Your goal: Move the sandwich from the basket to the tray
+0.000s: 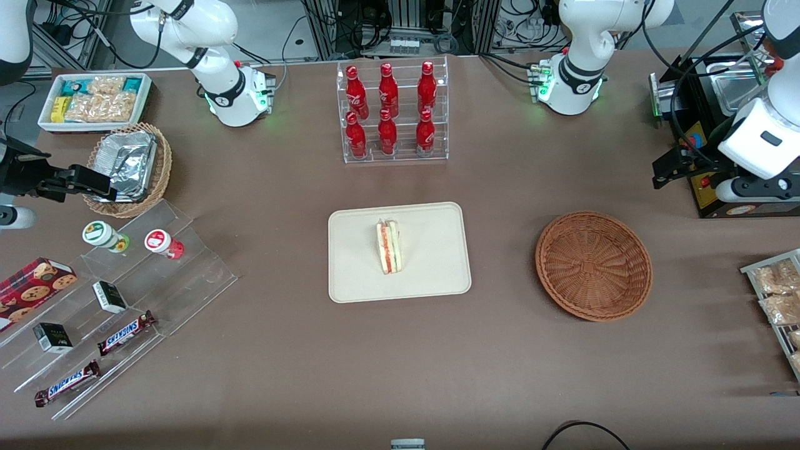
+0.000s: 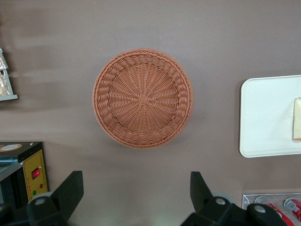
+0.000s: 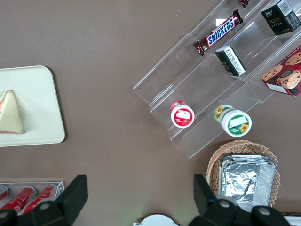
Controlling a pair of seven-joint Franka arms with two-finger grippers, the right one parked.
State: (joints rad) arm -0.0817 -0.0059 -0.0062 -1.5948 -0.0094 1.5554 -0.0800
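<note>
The sandwich (image 1: 389, 247) lies on the cream tray (image 1: 356, 262) at the middle of the table, its red-orange filling stripe showing. The reddish-brown wicker basket (image 1: 594, 265) sits beside the tray toward the working arm's end and has nothing in it. My left gripper (image 1: 664, 172) hangs raised above the table, farther from the front camera than the basket, apart from it. The left wrist view looks down on the basket (image 2: 142, 98) and part of the tray (image 2: 265, 117) with the sandwich (image 2: 297, 120). The gripper (image 2: 136, 181) is open, with nothing between its fingers.
An acrylic rack of red bottles (image 1: 394, 112) stands farther from the camera than the tray. A black machine (image 1: 712, 125) is close beside my gripper. A wire rack of snack bags (image 1: 778, 300) lies at the working arm's end. A stepped acrylic display (image 1: 125, 281) and a foil-lined tan basket (image 1: 128, 165) are at the parked arm's end.
</note>
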